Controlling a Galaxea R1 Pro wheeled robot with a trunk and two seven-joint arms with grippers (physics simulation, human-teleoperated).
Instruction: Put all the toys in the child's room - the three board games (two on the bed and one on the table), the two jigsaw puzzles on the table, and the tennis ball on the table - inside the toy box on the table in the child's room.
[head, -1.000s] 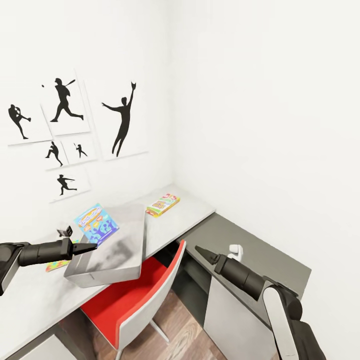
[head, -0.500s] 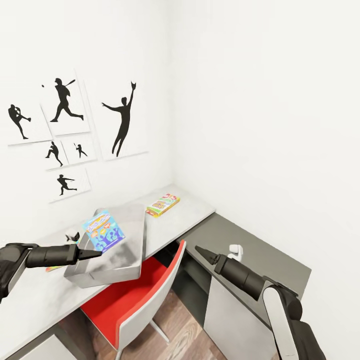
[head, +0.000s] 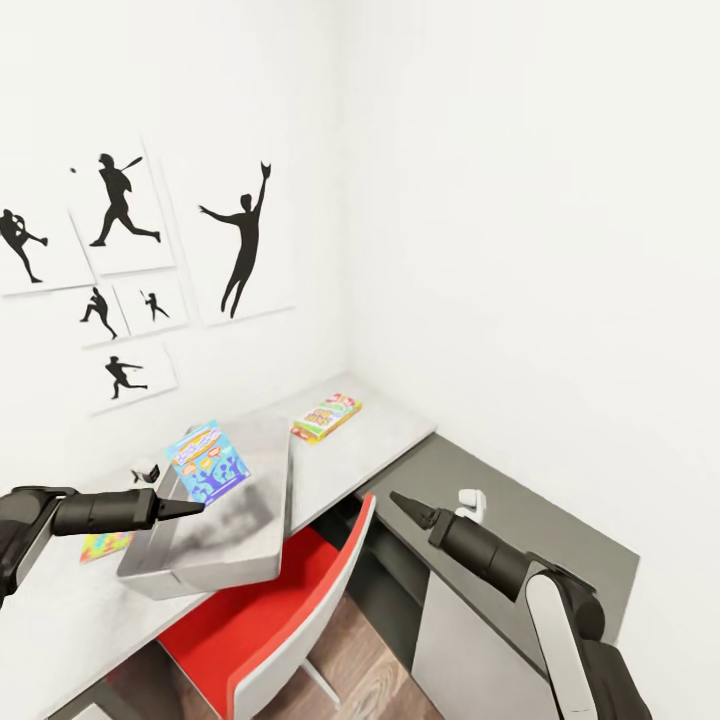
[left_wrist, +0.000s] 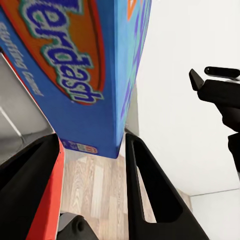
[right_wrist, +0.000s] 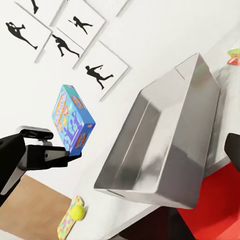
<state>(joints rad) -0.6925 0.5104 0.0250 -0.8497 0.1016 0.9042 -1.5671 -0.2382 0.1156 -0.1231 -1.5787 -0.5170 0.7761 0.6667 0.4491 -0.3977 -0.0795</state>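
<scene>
My left gripper (head: 192, 508) (left_wrist: 92, 165) is shut on the lower corner of a blue board game (head: 207, 462) (right_wrist: 71, 119), which it holds upright over the open grey metal toy box (head: 225, 545) (right_wrist: 165, 150) on the table (head: 375, 440). A second board game (head: 326, 416), yellow with green and red patches, lies flat further along the table. A colourful flat jigsaw puzzle (head: 104, 546) (right_wrist: 67, 222) lies beside the toy box, with the yellow tennis ball (right_wrist: 76, 213) resting on it. My right gripper (head: 398, 498) (left_wrist: 206, 77) hovers open over the dark grey side unit, holding nothing.
A red-seated chair (head: 270, 610) is tucked under the table below the toy box. The lower dark grey side unit (head: 530, 520) carries a small white object (head: 470, 500). Baseball silhouette posters (head: 245, 240) hang on the white wall.
Over the last second my left gripper carried the blue board game to the right, from beside the toy box to above it. The camera has shifted slightly. The right arm is still.
</scene>
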